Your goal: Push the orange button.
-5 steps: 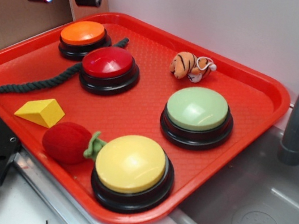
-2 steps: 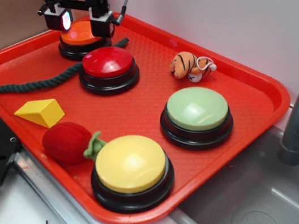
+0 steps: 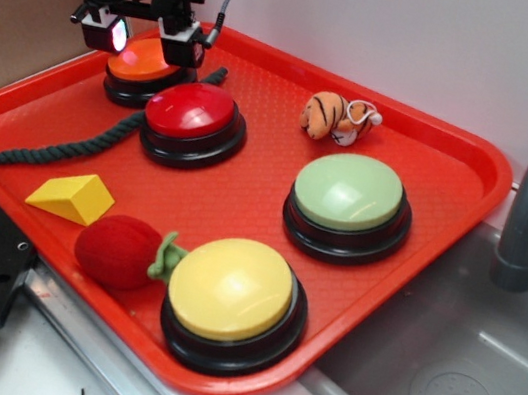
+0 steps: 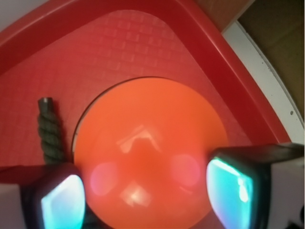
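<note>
Spread claw (image 3: pixel 139 33) hangs just above the orange button (image 3: pixel 143 69) on the red tray (image 3: pixel 443 217)

The gripper (image 3: pixel 141 31) hangs over the rearmost button (image 3: pixel 140 64) on the tray (image 3: pixel 456 139), another button (image 3: pixel 195 115) beside it.

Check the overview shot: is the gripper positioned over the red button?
No, the gripper is over the orange button at the tray's far corner, while the red button beside it is uncovered.

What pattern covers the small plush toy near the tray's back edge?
Orange with black tiger stripes, clearest in the exterior view.
</note>
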{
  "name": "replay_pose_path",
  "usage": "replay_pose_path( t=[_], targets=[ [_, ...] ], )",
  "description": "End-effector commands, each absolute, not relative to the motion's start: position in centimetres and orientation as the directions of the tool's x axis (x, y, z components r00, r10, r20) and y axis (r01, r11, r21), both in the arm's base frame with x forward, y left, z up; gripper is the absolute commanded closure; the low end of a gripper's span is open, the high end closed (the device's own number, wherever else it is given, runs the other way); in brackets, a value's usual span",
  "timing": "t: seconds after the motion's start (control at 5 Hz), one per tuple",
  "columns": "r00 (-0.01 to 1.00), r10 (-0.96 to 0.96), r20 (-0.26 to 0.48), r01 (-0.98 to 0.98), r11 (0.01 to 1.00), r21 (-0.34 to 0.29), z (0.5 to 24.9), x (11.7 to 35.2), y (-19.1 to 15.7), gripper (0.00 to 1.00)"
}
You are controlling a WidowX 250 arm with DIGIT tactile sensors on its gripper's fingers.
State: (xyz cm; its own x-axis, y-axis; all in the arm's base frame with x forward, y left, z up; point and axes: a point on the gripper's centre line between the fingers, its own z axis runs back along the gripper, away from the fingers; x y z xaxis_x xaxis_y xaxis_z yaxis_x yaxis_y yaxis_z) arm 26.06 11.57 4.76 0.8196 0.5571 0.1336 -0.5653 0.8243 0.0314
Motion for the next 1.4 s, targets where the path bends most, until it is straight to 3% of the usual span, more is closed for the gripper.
replay_pose_path(
  t=[0.0, 0.4, 0.6, 1.2],
  targets=[
    [0.826, 0.536, 0.177, -0.548, 0.836, 0.030, 8.2, 24.2, 12.1, 0.00],
    [0.824, 0.541, 0.168, -0.557, 0.828, 0.066, 7.8, 24.3, 12.5, 0.00],
    [0.814, 0.544, 0.204, -0.570, 0.816, 0.099, 9.4, 24.0, 12.4, 0.00],
    [0.810, 0.544, 0.219, -0.569, 0.820, 0.067, 11.7, 23.3, 12.2, 0.00]
  ],
)
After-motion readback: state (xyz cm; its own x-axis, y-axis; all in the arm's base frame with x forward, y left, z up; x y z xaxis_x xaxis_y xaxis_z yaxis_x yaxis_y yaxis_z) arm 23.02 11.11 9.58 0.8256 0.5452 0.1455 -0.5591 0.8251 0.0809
